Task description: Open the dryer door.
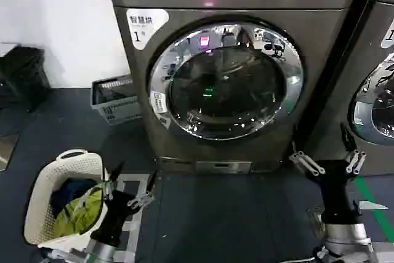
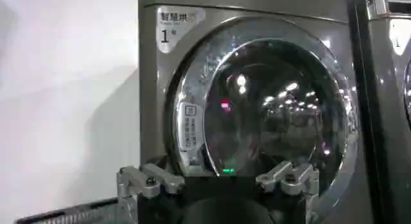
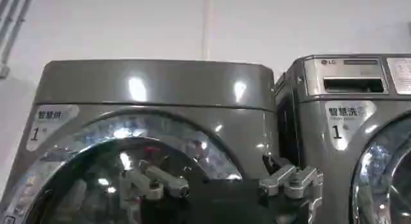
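Dryer door (image 1: 225, 80), round porthole with wide chrome ring around dark tinted glass and small white sticker at its rim, sits closed flush in the front of the dark grey-brown metal dryer (image 1: 311, 41) labelled "1". Left gripper (image 1: 126, 190) low, well in front of the dryer, beside a white laundry basket (image 1: 43, 183); fingers spread apart, empty. Right gripper (image 1: 328, 160) near the dryer's lower corner, fingers apart, holding nothing, clear of the door.

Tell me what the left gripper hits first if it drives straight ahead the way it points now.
Probably the dryer door: the open left gripper faces its glass low down with nothing between, though depth is unclear.
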Motion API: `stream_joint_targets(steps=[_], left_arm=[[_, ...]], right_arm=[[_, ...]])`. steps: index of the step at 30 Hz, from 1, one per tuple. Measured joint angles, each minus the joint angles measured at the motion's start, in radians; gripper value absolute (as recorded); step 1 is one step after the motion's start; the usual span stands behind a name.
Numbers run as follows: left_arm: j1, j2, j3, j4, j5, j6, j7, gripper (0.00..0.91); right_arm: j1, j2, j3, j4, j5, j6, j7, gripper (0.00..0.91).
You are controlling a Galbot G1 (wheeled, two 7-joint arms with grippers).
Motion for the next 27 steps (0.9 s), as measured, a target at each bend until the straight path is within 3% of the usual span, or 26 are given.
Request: stream_joint_targets(steps=[8, 16, 27], left_arm=[[0.004, 0.004, -0.001, -0.013, 0.013, 0.054, 0.010, 0.907], [0.001, 0.003, 0.000, -0.028, 0.031, 0.096, 0.014, 0.907], [0.005, -0.013, 0.010, -0.030, 0.088, 0.106, 0.024, 0.907]], right_arm=[[0.109, -0.129, -0.044, -0.110, 0.130, -0.094, -0.087, 0.907], [0.245, -0.279, -0.122, -0.235, 0.258, -0.119, -0.179, 0.907], [0.425, -0.392, -0.290, -0.376, 0.260, -0.136, -0.225, 0.907]])
